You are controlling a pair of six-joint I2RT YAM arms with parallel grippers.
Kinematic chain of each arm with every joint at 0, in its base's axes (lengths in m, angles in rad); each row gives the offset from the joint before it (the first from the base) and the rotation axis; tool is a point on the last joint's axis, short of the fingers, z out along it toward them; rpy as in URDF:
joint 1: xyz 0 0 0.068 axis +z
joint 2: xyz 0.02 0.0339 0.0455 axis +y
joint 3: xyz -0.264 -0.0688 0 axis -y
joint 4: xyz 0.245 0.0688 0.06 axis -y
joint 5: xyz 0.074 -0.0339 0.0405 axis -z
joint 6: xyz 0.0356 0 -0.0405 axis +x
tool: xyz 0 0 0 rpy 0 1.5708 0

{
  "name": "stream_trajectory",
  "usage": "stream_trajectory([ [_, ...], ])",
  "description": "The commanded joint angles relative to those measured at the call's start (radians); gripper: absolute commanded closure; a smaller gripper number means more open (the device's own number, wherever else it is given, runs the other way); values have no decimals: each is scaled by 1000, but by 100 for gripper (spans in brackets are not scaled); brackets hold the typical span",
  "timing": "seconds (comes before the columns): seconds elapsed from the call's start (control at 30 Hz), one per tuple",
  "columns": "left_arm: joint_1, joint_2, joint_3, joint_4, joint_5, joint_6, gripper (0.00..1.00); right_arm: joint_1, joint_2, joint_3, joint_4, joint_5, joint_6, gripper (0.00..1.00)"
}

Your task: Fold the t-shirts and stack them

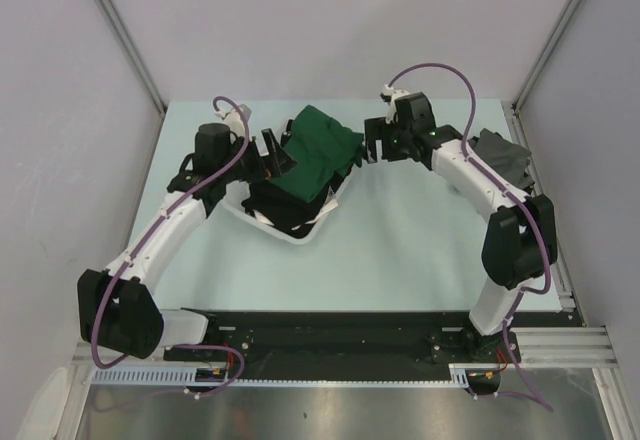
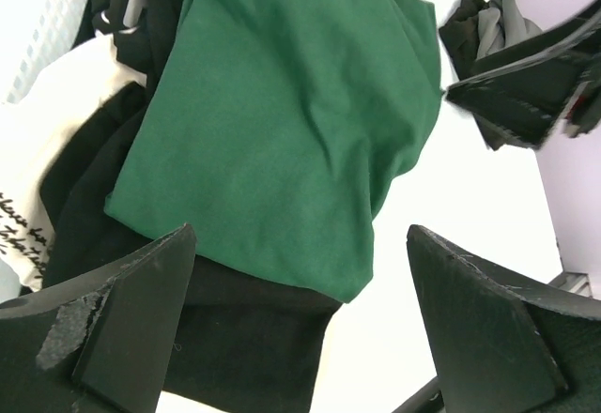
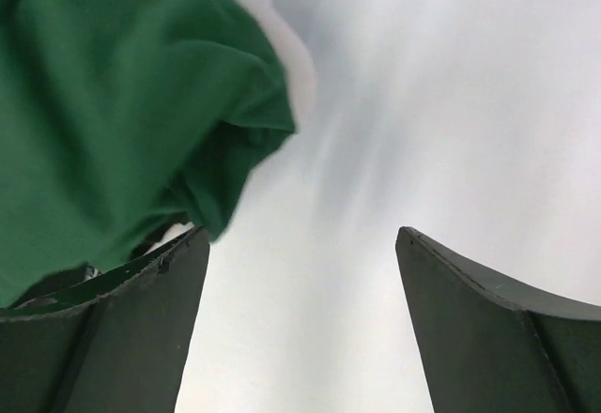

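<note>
A dark green t-shirt [image 1: 318, 150] lies crumpled on top of black shirts [image 1: 275, 200] in a white basket [image 1: 300, 233] at the table's middle back. In the left wrist view the green shirt [image 2: 291, 122] lies over a black one [image 2: 244, 338]. My left gripper [image 1: 275, 155] is open just left of the green shirt, empty. My right gripper [image 1: 368, 148] is open just right of it, empty; the green shirt [image 3: 113, 122] fills that view's upper left. A grey and black folded shirt [image 1: 503, 153] lies at the far right.
The basket holds several dark shirts and a white cloth with black print [image 2: 23, 216]. Grey walls close the table at the back and sides. The right arm [image 1: 480, 185] arches over the table's right half.
</note>
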Motion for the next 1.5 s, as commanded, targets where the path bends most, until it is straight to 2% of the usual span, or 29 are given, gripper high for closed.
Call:
stream_trajectory([
  [0.0, 7, -14, -8, 61, 33, -37, 1, -31, -72, -36, -27, -44, -1, 14],
  [0.53, 7, -10, -17, 78, 35, -59, 0, -31, -40, -41, 39, -191, 70, 14],
  [0.93, 7, -22, -5, 47, 22, -34, 1, 17, 93, 17, 123, -268, 106, 18],
  [1.03, 7, -36, -11, 36, 13, -25, 1, 20, 129, 53, 122, -294, 112, 28],
  [1.07, 5, -40, -13, 33, 13, -23, 1, 23, 142, 59, 123, -300, 113, 37],
  [1.13, 5, -47, -19, 30, 10, -20, 1, 27, 152, 71, 125, -308, 113, 47],
  [1.17, 5, -50, -20, 29, 10, -20, 0, 30, 152, 74, 123, -308, 111, 63],
  [1.23, 5, -53, -28, 29, 7, -22, 1, 36, 150, 79, 119, -300, 105, 81],
  [1.27, 5, -54, -29, 32, 7, -22, 0, 38, 147, 80, 115, -294, 99, 96],
  [1.3, 5, -53, -32, 32, 7, -23, 0, 41, 140, 82, 112, -286, 96, 100],
  [1.47, 5, -47, -40, 43, 15, -33, 0, 50, 89, 85, 82, -242, 59, 100],
])
